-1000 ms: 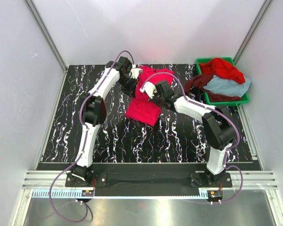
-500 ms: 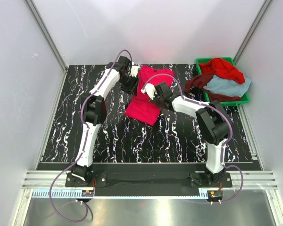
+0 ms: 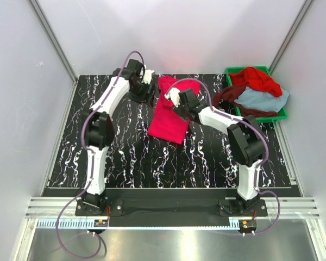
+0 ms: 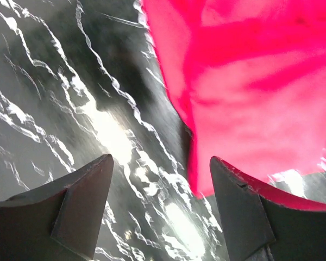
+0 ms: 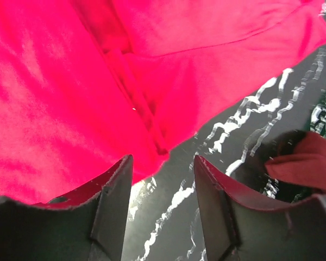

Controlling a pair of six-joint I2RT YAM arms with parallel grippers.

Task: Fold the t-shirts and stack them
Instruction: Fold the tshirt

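1. Crimson-pink t-shirt (image 3: 168, 117) lies partly folded on the black marbled table (image 3: 136, 157), towards the far middle, a long strip running away from the arm bases.
2. From above, both arms reach to its far end: the left gripper (image 3: 150, 88) at the shirt's left edge, the right gripper (image 3: 172, 98) over the cloth just beside it.
3. The overhead view is too small to show either pair of jaws; the wrist cameras settle it.
4. In the left wrist view the left gripper (image 4: 160, 168) stands wide open with only bare table between its fingers; the pink cloth (image 4: 250, 92) lies ahead and to the right, its edge close to the right-hand finger.
5. In the right wrist view the right gripper (image 5: 163, 163) is also spread apart, holding nothing, poised above the shirt's hem (image 5: 152, 136), where a seam and overlapping layers show that the top view blurs.
6. Only the overhead view shows the whole green bin (image 3: 263, 117) at the far right, well apart, heaped with the brighter red shirt (image 3: 255, 79), the blue-grey shirt (image 3: 263, 99) and the dark maroon shirt (image 3: 228, 97) spilling over its left side.
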